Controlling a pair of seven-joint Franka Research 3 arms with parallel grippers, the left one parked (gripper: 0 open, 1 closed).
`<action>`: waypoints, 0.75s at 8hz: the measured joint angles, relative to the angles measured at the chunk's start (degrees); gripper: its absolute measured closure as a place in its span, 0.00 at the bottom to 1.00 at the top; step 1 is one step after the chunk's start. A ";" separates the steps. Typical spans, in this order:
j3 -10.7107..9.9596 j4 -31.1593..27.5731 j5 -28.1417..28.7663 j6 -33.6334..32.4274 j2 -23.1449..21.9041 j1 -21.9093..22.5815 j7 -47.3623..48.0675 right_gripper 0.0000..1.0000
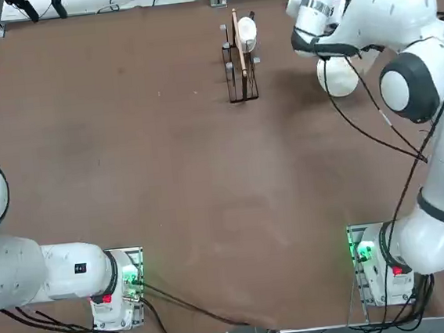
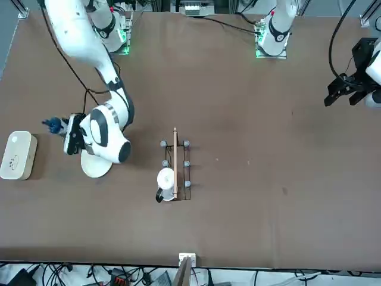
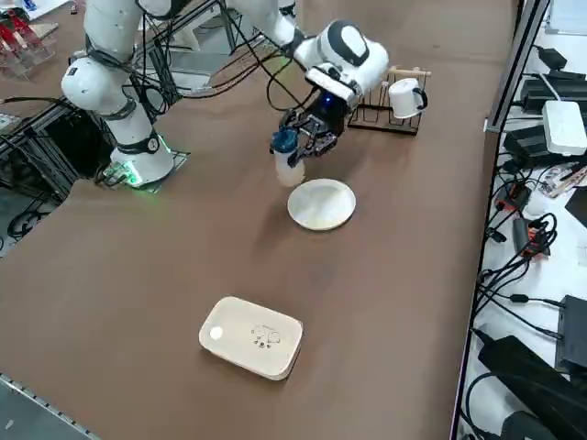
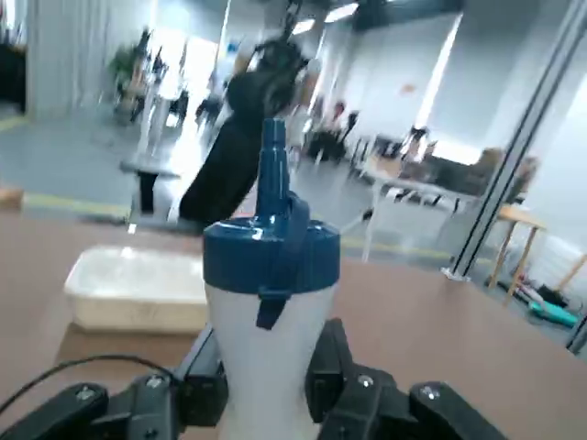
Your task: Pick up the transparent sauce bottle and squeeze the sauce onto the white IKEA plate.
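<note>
The right pincer is shut around the clear sauce bottle, one finger on each side, near the plate. From the front, going left to right, a white block lies on the brown desk, then the round white plate, then a black wire rack with a white mug.

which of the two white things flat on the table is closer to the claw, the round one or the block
The round plate: it lies right beside the claw, while the rounded-rectangular block sits farther off
</note>
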 joint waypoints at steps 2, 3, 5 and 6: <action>-0.73 -2.31 -2.09 -3.72 0.51 -0.13 5.16 0.57; -1.81 -4.12 -2.21 -4.17 0.44 -0.57 8.25 0.57; -3.14 -11.74 -4.48 -1.31 -0.18 -4.28 16.29 0.57; -3.29 -16.79 -5.18 1.51 -1.54 -6.53 19.50 0.57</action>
